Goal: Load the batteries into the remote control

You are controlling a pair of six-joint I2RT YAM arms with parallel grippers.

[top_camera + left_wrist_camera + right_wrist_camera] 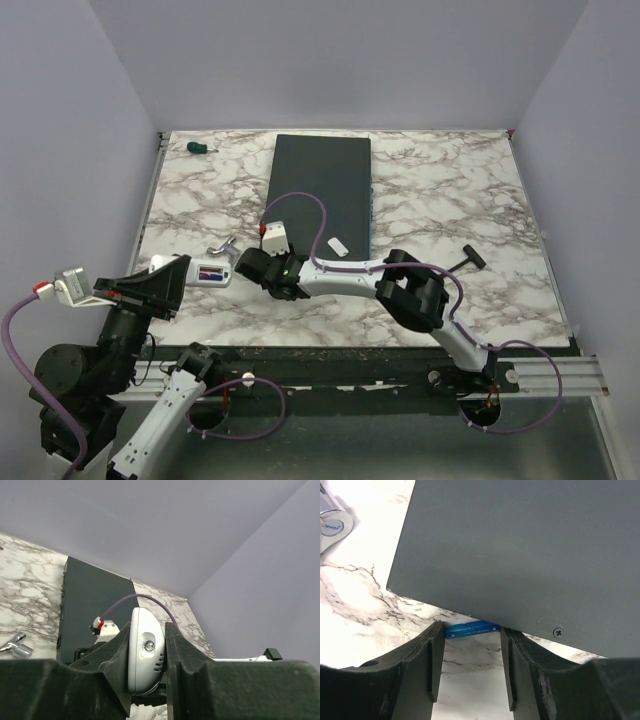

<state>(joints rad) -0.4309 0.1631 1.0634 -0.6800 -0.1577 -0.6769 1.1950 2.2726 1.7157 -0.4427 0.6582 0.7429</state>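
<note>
the left hand [148,647] is clenched on the remote control [142,667], holding the white handset on edge between its two dark fingers, raised over the near left part of the marble desk [450,190]. from above, the remote's bay faces up, and something blue and red shows in it, too small to make out.

the right hand [471,652] reaches across to the near left corner of the dark grey slab [520,545]. its fingers [434,665] stand apart on either side of the blue battery [471,629], which lies crosswise on the desk just against the slab's edge. each end of the battery sits right at a fingertip; i cannot tell whether the hand is squeezing it.

a silver metal piece [332,522] lies on the desk to the left of the slab. a small white cover piece [338,246] rests near the slab's near edge, a green-handled screwdriver [203,148] lies at the far left corner, and a black t-shaped tool [470,258] sits well to the right.
</note>
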